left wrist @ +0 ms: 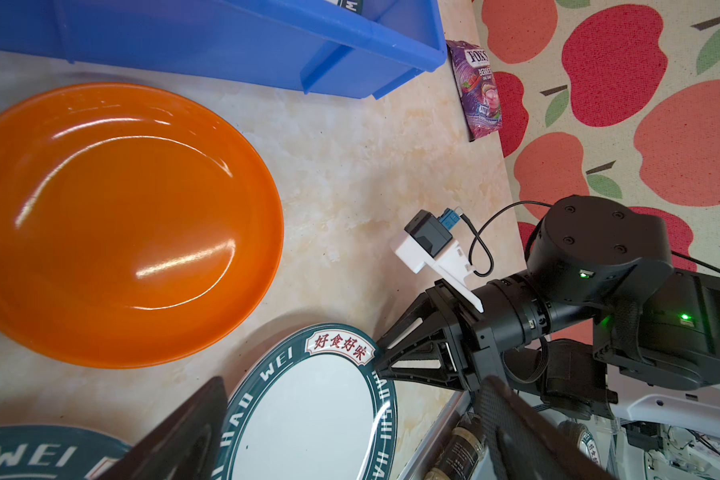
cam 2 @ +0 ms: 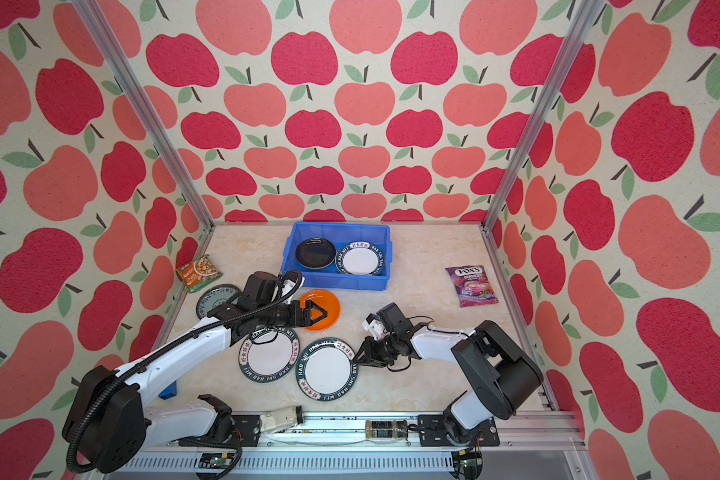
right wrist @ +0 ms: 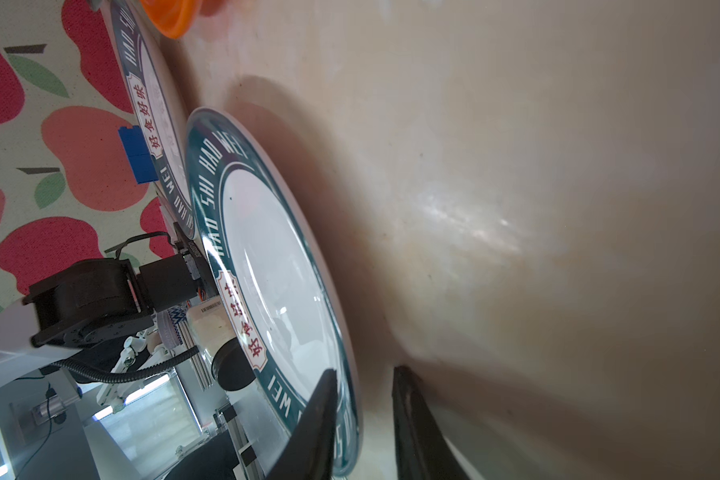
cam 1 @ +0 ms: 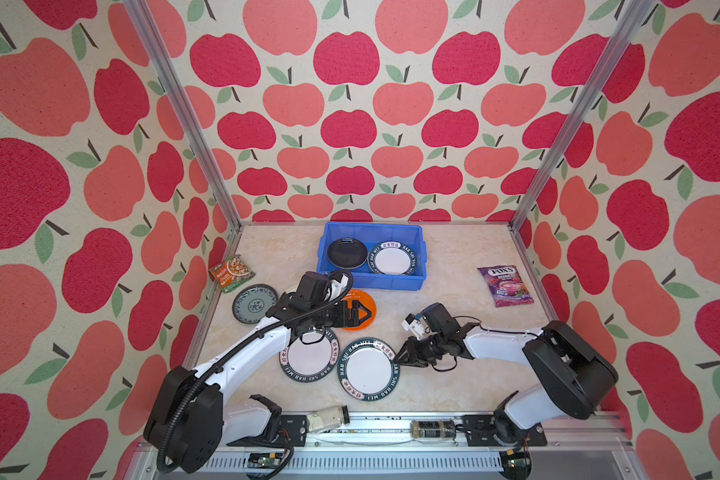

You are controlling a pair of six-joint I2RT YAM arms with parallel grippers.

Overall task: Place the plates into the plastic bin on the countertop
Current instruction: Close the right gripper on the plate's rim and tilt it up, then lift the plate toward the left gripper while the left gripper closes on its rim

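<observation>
1. 2 green-rimmed plates lie nearest on the countertop (cam 1: 454, 332), with their rims touching or nearly so. The right gripper (cam 1: 399, 359) is at the edge of the front green-rimmed plate (cam 1: 368, 370). In the right wrist view its jaws straddle the rim, 1 finger over the top and the other beside the edge with a gap showing. By my reading it has not clamped yet.
2. The second green-rimmed plate (cam 1: 308, 355) lies flat, partly under the left arm, with no gripper on it.
3. The orange plate (cam 1: 362, 296) lies flat further back. The left gripper (cam 1: 360, 314) hovers over it, jaws spread wide and empty.
4. The blue-patterned plate (cam 1: 253, 303) sits by the left wall, with no gripper near it.
5. The bin (cam 1: 371, 226) at the back holds 2 plates side by side: a black plate (cam 1: 347, 253) and a third green-rimmed plate (cam 1: 391, 258).
6. Judgement: 2 plates are in and 4 visible ones remain out, so roughly 1 third is done.
</observation>
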